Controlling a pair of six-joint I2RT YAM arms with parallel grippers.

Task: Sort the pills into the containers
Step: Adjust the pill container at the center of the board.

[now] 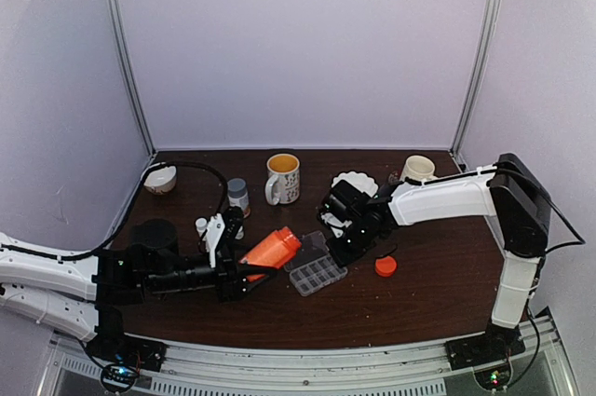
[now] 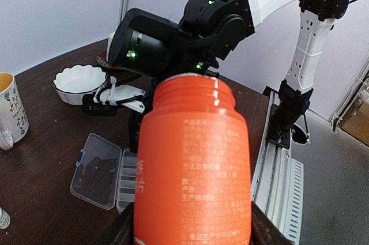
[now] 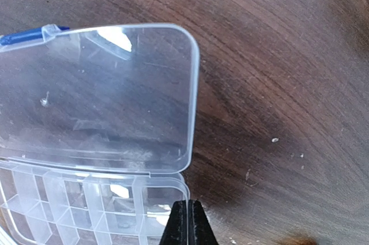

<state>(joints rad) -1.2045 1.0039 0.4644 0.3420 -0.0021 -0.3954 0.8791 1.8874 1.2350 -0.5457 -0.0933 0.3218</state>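
As orange bottle (image 2: 190, 164) hides left claw (image 1: 242, 272), pill box (image 3: 104, 95) cropped

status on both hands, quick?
Left hand: closed on the orange bottle, cap off.
Right hand: closed, nothing visible between its tips, at the pill box edge.

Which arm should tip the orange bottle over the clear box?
Probably the left. The left tool holds the open orange bottle tilted toward the pill box. The right tool is shut at the box's edge.
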